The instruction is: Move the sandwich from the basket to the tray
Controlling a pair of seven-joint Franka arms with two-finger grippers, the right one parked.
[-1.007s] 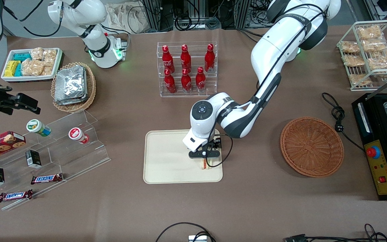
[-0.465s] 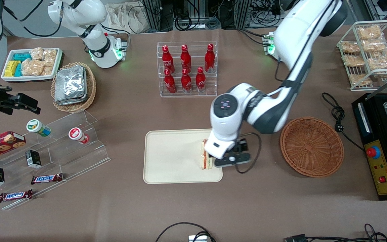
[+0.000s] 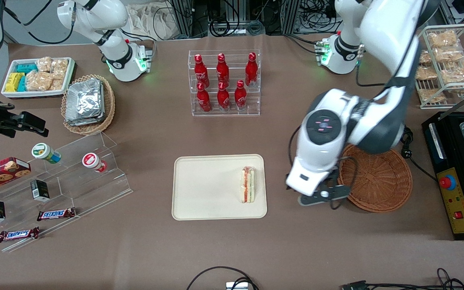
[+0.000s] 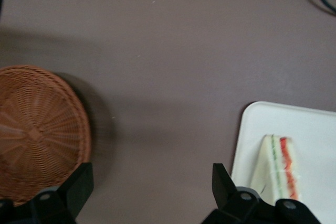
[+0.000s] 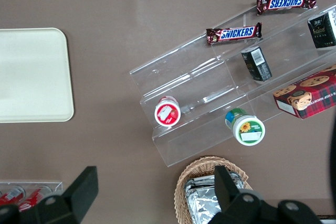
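Sandwich (image 3: 248,185) lies on the tray (image 3: 208,189), near the tray edge closest to the basket (image 3: 377,177), filling stripe up. Gripper (image 3: 323,196) hangs above bare table between tray and basket, just beside the basket rim, holding nothing. In the wrist view its fingers (image 4: 223,182) stand wide apart, with sandwich (image 4: 278,169), tray (image 4: 315,124) and basket (image 4: 37,129) all visible.

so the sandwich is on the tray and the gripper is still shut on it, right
Not quite. The sandwich does lie on the tray, but the gripper is open and holds nothing; it hangs between the tray and the basket. The front and left wrist views show this.
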